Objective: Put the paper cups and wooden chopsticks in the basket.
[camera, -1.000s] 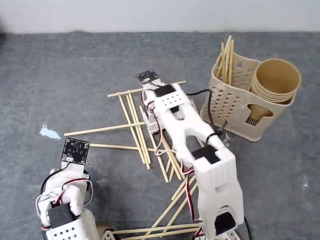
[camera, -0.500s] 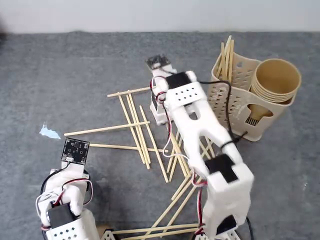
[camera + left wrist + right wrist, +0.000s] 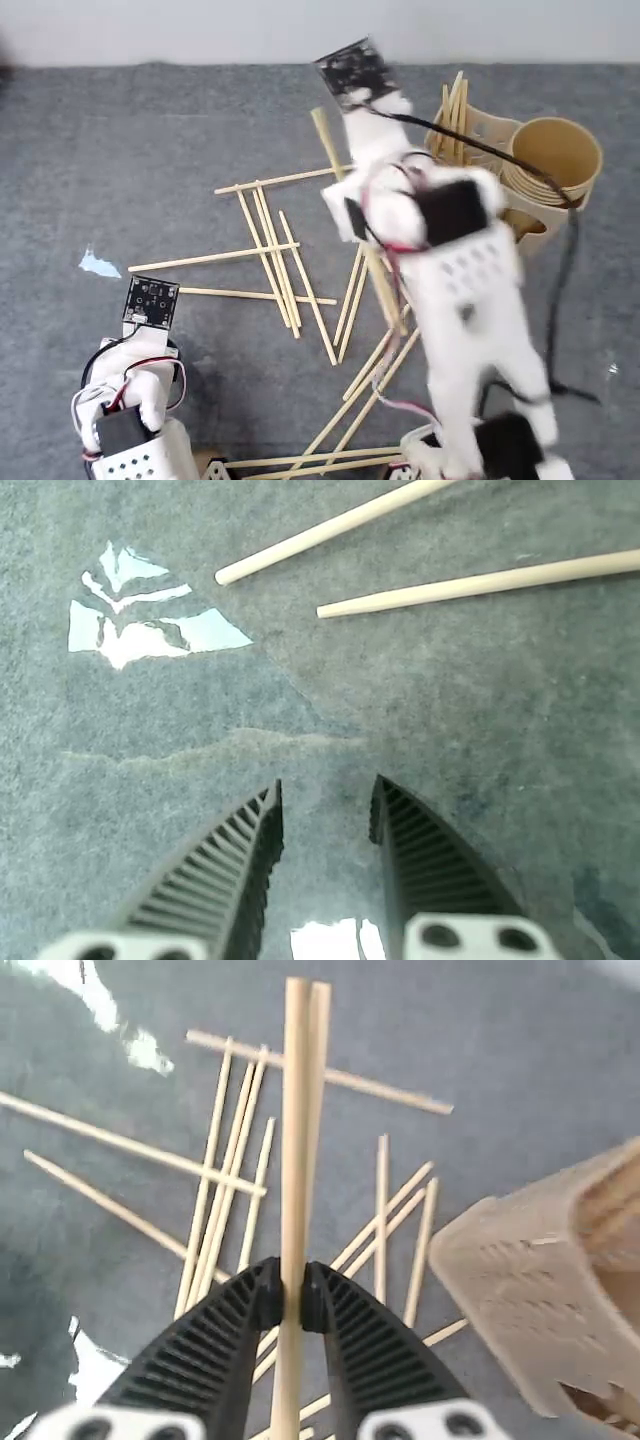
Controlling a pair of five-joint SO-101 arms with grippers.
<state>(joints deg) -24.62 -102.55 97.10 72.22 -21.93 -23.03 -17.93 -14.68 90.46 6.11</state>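
Ribbed black plastic lines the right fingers (image 3: 225,1335), and we see them pinched tight on a pair of wooden chopsticks (image 3: 298,1110), two pale, straight sticks lying flush together and held above the worktop (image 3: 150,140), a grey, felt-like sheet. The basket (image 3: 478,128) is a beige plastic tub with slotted walls, standing at the far right. A stack of paper cups (image 3: 555,155) sits nested in one end of it, and several thin sticks (image 3: 455,110) lean upright in the other. Loose chopsticks (image 3: 270,250) lie crossed in a scatter mid-worktop, with more near the front edge between the arm bases. The left fingers (image 3: 235,865), likewise ribbed, hang narrowly parted over bare felt, gripping nothing, near a torn shiny scrap (image 3: 150,630). We find the broadest stretch of plain felt at the far left.
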